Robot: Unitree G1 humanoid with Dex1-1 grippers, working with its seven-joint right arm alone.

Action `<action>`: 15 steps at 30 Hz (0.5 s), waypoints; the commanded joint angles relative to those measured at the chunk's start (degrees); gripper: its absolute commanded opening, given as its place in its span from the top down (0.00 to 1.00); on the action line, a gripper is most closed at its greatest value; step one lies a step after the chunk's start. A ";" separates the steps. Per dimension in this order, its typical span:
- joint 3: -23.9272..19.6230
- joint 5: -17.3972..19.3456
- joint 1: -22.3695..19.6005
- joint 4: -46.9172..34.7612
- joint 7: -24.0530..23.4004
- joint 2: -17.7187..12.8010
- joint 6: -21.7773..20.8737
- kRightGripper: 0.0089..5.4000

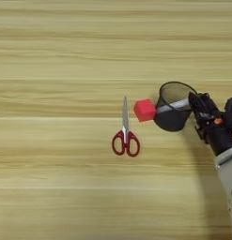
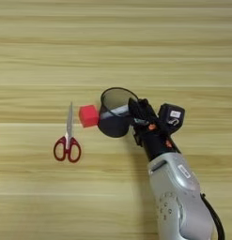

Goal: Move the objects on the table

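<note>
The right gripper (image 1: 196,104) reaches in from the right of the mesh pen cup (image 1: 173,113), its black fingers closed on the cup's right rim, a slim grey-white band slanted across the cup's front wall. A red cube (image 1: 145,110) sits just left of the cup, seemingly touching it; red-handled scissors (image 1: 125,134) lie farther left, blades pointing away, on the wooden table (image 1: 56,70).

In the right eye view, the gripper (image 2: 135,110) meets the cup (image 2: 115,116) at its right rim, the cup's thin wall pinched there. The silver forearm (image 2: 179,197) runs down-right from the cup. The cube (image 2: 88,116) and scissors (image 2: 68,141) sit to the cup's left.
</note>
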 commanded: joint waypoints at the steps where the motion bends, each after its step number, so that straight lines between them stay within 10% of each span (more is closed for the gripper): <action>1: 0.08 0.38 -2.73 -2.76 -0.06 -1.03 -1.66 0.85; 15: 0.89 0.19 -2.15 -4.39 0.46 -1.30 -2.23 0.87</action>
